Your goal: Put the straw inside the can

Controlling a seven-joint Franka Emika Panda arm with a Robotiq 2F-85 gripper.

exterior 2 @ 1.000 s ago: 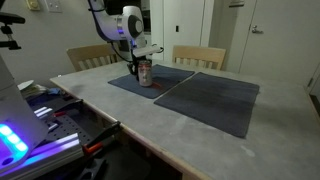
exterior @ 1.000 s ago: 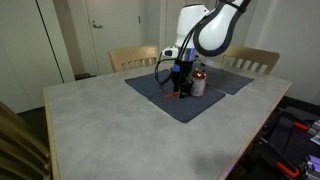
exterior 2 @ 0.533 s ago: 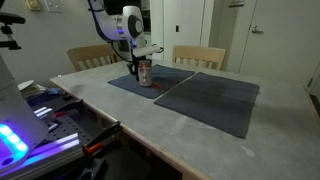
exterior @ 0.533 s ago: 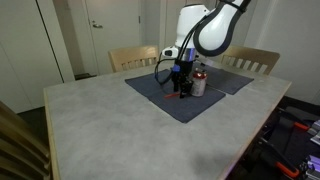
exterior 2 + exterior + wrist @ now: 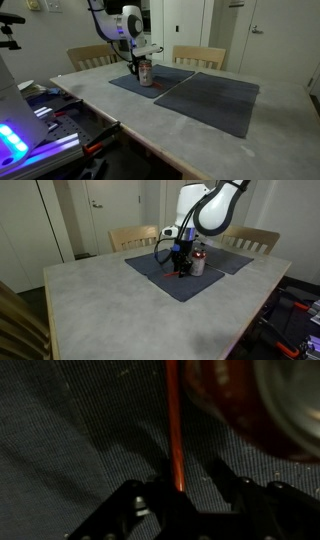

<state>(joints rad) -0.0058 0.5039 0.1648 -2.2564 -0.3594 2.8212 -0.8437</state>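
Note:
The red-orange straw (image 5: 175, 430) lies on the dark mat, running from the top of the wrist view down between my fingers, closer to the left one. The silver and red can (image 5: 250, 400) stands just right of it, and it shows in both exterior views (image 5: 198, 264) (image 5: 146, 72). My gripper (image 5: 190, 500) is part open, its jaws on either side of the straw's near end. In both exterior views the gripper (image 5: 181, 268) (image 5: 137, 76) is low over the mat, right beside the can. A bit of red straw (image 5: 181, 273) shows under it.
Dark mats (image 5: 190, 285) (image 5: 200, 100) cover the far part of the grey table (image 5: 110, 310). Two wooden chairs (image 5: 135, 238) (image 5: 255, 240) stand behind the table. A bench with equipment (image 5: 40, 120) sits beside the table's edge.

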